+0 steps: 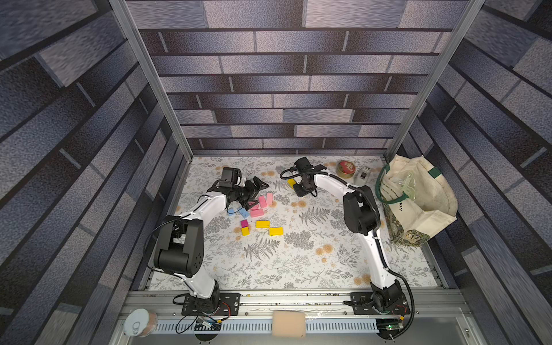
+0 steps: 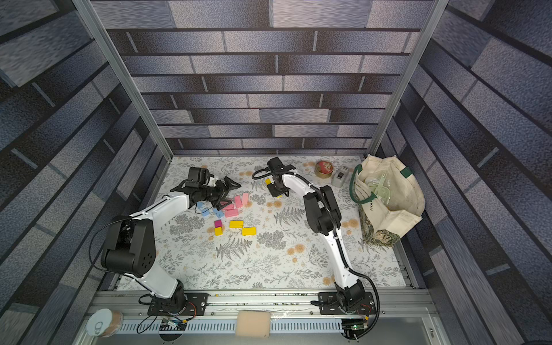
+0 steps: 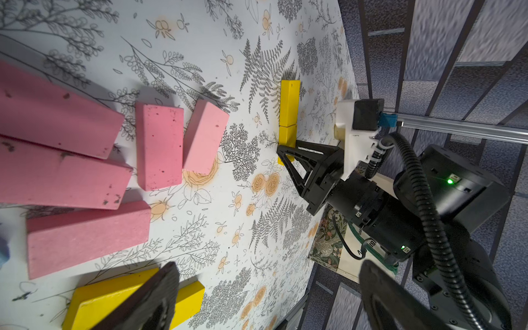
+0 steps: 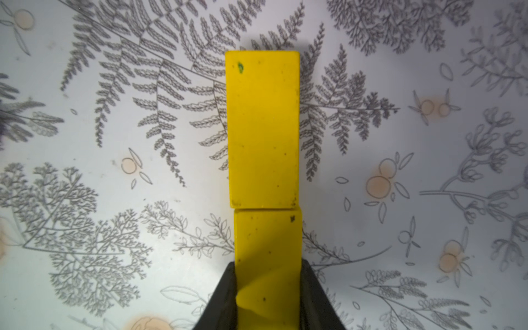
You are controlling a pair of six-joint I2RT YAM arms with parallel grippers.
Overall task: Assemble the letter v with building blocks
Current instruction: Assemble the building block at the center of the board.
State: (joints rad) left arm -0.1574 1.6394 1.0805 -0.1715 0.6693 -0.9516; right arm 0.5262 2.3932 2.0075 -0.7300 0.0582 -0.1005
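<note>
On the left of the flowered table [image 1: 298, 257], the left gripper [image 1: 257, 194] hangs over the loose bricks with its jaws spread wide and nothing between them. In the left wrist view its black fingers [image 3: 154, 297] stand far apart at the picture's edge.

Just under that arm lie the blue bricks [image 1: 244, 212], partly hidden by it. Touching them on the right is a huddle of pink bricks [image 1: 263, 201]. Two of these lie side by side and angled, and another lies flat across their near ends. The left wrist view shows more pink ones close to the camera.

Nearer the robot's base sits the magenta cube [image 1: 244, 223], touching a small yellow brick [image 1: 245, 231] just in front of it. Beside these, a pair of yellow bricks [image 1: 263, 224] lies flat, their corners close together.

Farther right and toward the back wall, the right gripper [image 4: 268, 264] is clenched on the held yellow brick [image 4: 268, 243], pinching its long sides. That brick's far end meets the end of a second yellow brick [image 4: 263, 128] lying flat on the table, so the two form one straight line. I cannot tell whether the held one rests on the table or sits just above it. In both top views only a little yellow shows past this gripper.

Right of that stand a round red tin [image 1: 346, 168], a small white-grey box [image 1: 363, 176] and a cloth bag [image 1: 418, 194].
</note>
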